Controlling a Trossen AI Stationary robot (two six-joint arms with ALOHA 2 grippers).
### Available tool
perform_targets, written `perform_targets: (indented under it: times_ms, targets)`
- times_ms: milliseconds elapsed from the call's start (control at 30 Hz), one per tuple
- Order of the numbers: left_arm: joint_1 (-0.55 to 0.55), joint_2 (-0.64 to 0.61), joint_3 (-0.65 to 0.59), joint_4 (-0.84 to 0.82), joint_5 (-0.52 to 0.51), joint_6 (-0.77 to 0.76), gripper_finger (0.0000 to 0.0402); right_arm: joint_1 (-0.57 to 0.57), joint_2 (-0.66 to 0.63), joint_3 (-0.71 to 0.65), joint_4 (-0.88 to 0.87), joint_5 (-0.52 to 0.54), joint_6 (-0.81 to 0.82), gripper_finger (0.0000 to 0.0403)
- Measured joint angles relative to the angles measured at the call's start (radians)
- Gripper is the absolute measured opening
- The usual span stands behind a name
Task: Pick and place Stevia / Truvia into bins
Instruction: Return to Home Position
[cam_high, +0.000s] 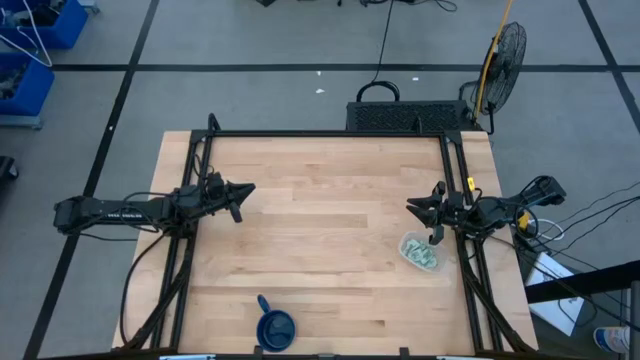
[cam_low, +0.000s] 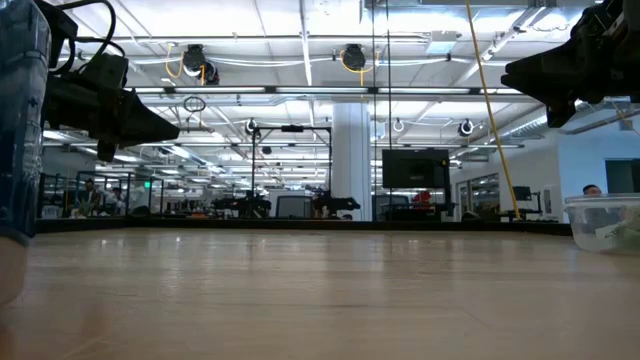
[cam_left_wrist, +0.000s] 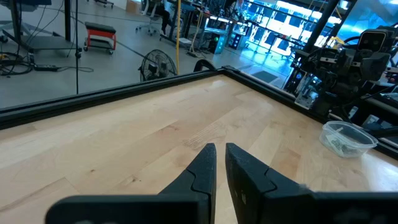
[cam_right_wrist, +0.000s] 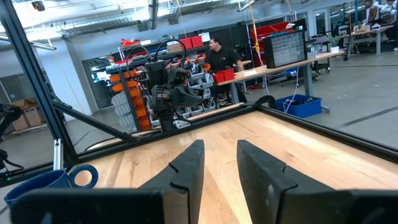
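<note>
The clear plastic bin (cam_high: 421, 251) stands on the table near its right edge, and it also shows in the low view (cam_low: 605, 222) and the left wrist view (cam_left_wrist: 348, 138). Pale green and white Stevia sachets (cam_high: 424, 257) lie heaped inside it (cam_left_wrist: 339, 144). My right gripper (cam_high: 420, 200) (cam_right_wrist: 220, 146) hangs open in the air just beyond the bin's far side, pointing toward the table's left. My left gripper (cam_high: 248, 188) (cam_left_wrist: 220, 150) is shut and hovers above the left part of the table, pointing right. I see no sachets on the bare tabletop.
A dark blue mug (cam_high: 275, 326) with a handle stands near the table's near edge; it shows close up in the low view (cam_low: 20, 120) and in the right wrist view (cam_right_wrist: 43, 183). A black frame rail (cam_high: 330, 134) runs around the table. People show in the room behind.
</note>
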Motion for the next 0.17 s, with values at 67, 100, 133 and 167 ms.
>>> perform_targets:
  times_ms: [67,100,133,167]
  targets:
    - [0.0,0.0,0.0,0.0,0.0,0.0,0.004,0.0,0.0,0.0,0.0,0.0,0.0,0.0089]
    - [0.0,0.0,0.0,0.0,0.0,0.0,0.004,0.0,0.0,0.0,0.0,0.0,0.0,0.0089]
    - [0.0,0.0,0.0,0.0,0.0,0.0,0.004,0.0,0.0,0.0,0.0,0.0,0.0,0.0089]
    - [0.0,0.0,0.0,0.0,0.0,0.0,0.004,0.0,0.0,0.0,0.0,0.0,0.0,0.0089]
